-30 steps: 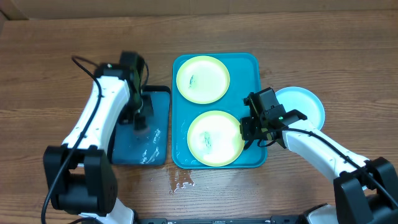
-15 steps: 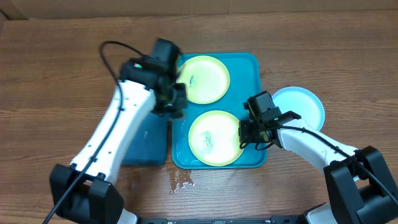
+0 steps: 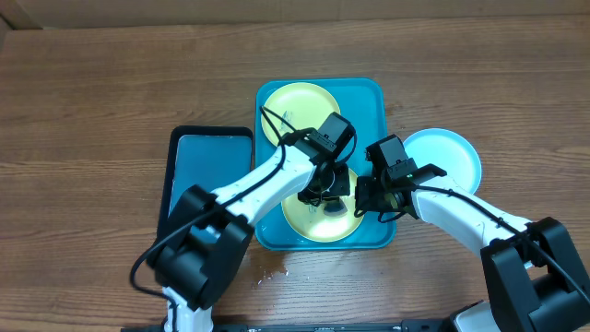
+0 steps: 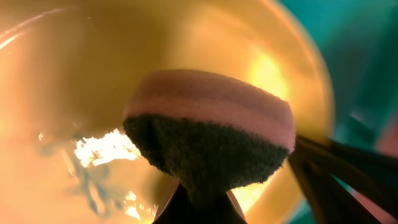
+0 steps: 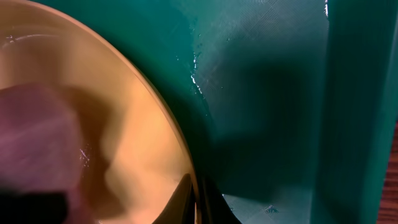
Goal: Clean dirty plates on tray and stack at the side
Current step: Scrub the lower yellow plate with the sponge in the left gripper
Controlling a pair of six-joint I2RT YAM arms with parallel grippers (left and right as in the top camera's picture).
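Observation:
The turquoise tray [image 3: 376, 101] holds two yellow-green plates. The far plate [image 3: 293, 100] lies free. My left gripper [image 3: 329, 197] is over the near plate [image 3: 302, 218], shut on a pink-and-dark sponge [image 4: 211, 124] that presses on the wet plate [image 4: 74, 74]. My right gripper [image 3: 361, 197] is shut on that plate's right rim; in the right wrist view its fingers [image 5: 198, 200] pinch the plate's edge [image 5: 130, 149] above the tray floor [image 5: 261, 93]. The light blue plate [image 3: 454, 157] lies on the table right of the tray.
A smaller black-rimmed blue tray [image 3: 207, 175] lies left of the turquoise tray, without the sponge. A small water puddle [image 3: 270, 268] is on the wooden table in front of the trays. A cardboard edge runs along the back.
My left arm swung right from the small tray, carrying the sponge over the far plate and down onto the near plate. My right gripper has stayed at the near plate's rim.

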